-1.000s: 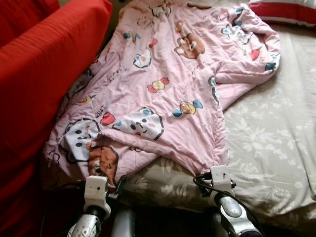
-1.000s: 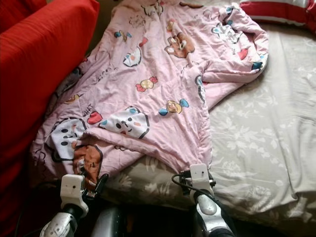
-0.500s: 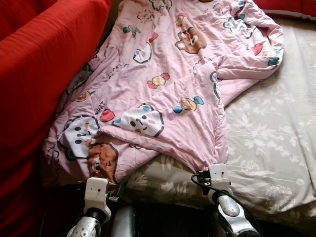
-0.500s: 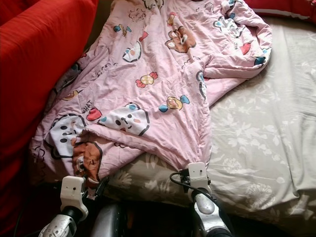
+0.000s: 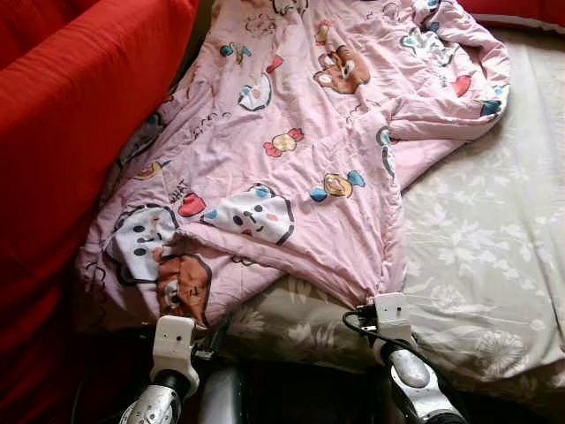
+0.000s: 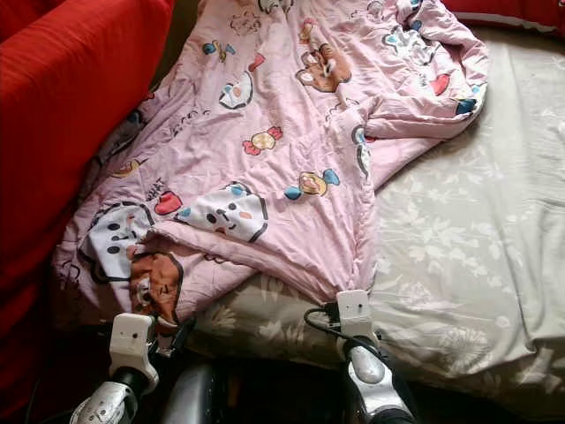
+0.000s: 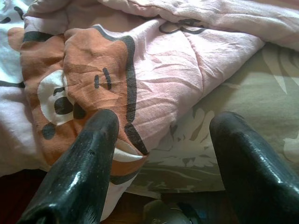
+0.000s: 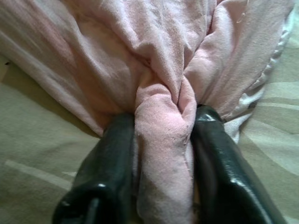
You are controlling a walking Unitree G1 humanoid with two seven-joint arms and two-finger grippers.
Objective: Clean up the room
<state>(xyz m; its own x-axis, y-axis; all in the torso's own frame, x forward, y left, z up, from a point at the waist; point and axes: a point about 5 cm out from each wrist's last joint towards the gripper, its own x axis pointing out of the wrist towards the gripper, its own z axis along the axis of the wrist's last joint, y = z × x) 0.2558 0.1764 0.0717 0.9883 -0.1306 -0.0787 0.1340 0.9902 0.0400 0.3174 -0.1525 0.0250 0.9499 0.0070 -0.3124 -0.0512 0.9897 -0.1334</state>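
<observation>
A pink quilt [image 5: 300,150] printed with cartoon bears and candies lies crumpled across the bed, its near edge hanging over the front. My right gripper [image 8: 161,135] is shut on a bunched fold of that edge, pink cloth squeezed between both fingers; in the left eye view it sits at the quilt's low corner [image 5: 381,296]. My left gripper [image 7: 163,140] is open at the quilt's other near corner, where a brown bear print [image 7: 79,84] lies just beyond its fingers [image 7: 88,154]. Nothing is between them.
The bed's beige floral sheet [image 5: 494,247] is bare on the right. A large red couch or cushion [image 5: 71,132] presses against the quilt on the left. A red pillow [image 5: 521,9] lies at the far right corner. The bed's front edge is just ahead of both wrists.
The whole picture has shifted a little, so the camera moved. Both grippers stay at the quilt's near edge, the right one still clamped on the fold.
</observation>
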